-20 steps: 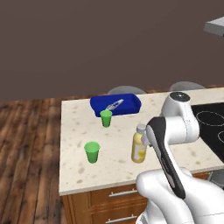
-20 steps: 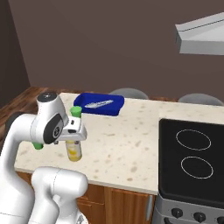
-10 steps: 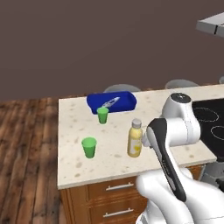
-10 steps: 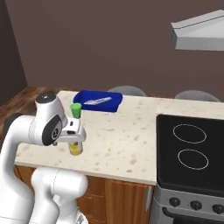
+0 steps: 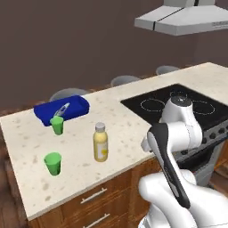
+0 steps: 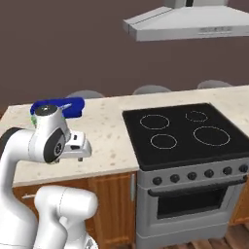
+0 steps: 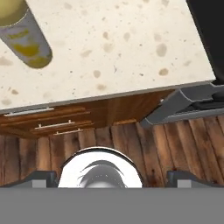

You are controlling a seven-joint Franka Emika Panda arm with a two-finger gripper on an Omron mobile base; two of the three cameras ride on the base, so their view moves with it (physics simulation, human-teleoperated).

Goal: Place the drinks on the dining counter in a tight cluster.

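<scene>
- Nothing clustered yet, I reckon: juice bottle (image 5: 101, 142) stands alone on the dining counter (image 5: 124, 129).
- From my hand view it's at 11 o'clock.
- Gripper (image 7: 111, 177) fingers wide apart, empty.

1. the white arm rises from the lower right of the left base view and folds back on itself, a dark band running along its forearm.
2. in the right base view the arm fills the lower left, its rounded elbow joint at mid-left.
3. the gripper (image 6: 83, 149) juts to the right off that joint, held level.
4. its jaws stand wide apart, nothing between them.
</scene>
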